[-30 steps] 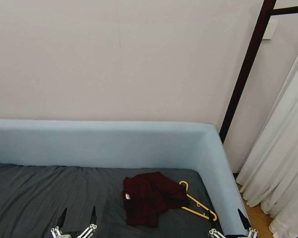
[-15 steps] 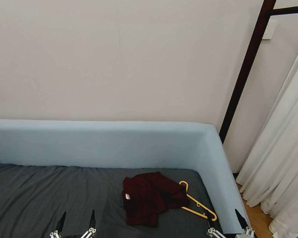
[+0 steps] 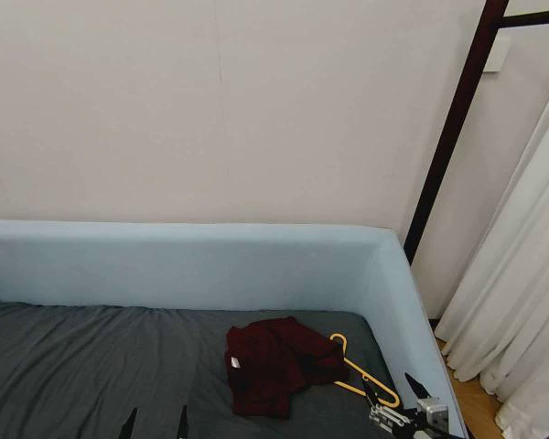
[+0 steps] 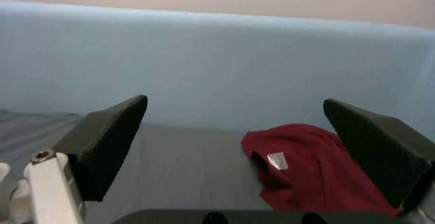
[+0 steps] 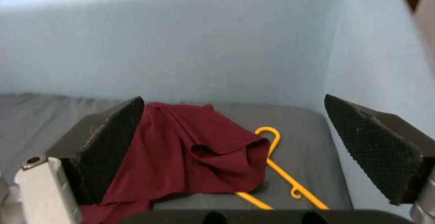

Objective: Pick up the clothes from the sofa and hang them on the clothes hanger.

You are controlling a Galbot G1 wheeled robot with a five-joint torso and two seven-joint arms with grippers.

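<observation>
Low at the bottom edge of the head view, left pincer (image 3: 155, 423): two dark fingertips poke up, spread apart, nothing between them. At bottom right, right pincer (image 3: 391, 388) sits higher and is angled up and toward the left, its fingers (image 5: 370, 147) wide apart, empty. Both wrists point forward.

Maroon garment (image 3: 273, 368) against yellow hanger (image 3: 359, 369)

A plain pale wall (image 3: 220, 110) stands behind; a white curtain (image 3: 522, 302) hangs at the right above a strip of wooden floor (image 3: 476, 400), a small wall plate (image 3: 497, 55) high up
</observation>
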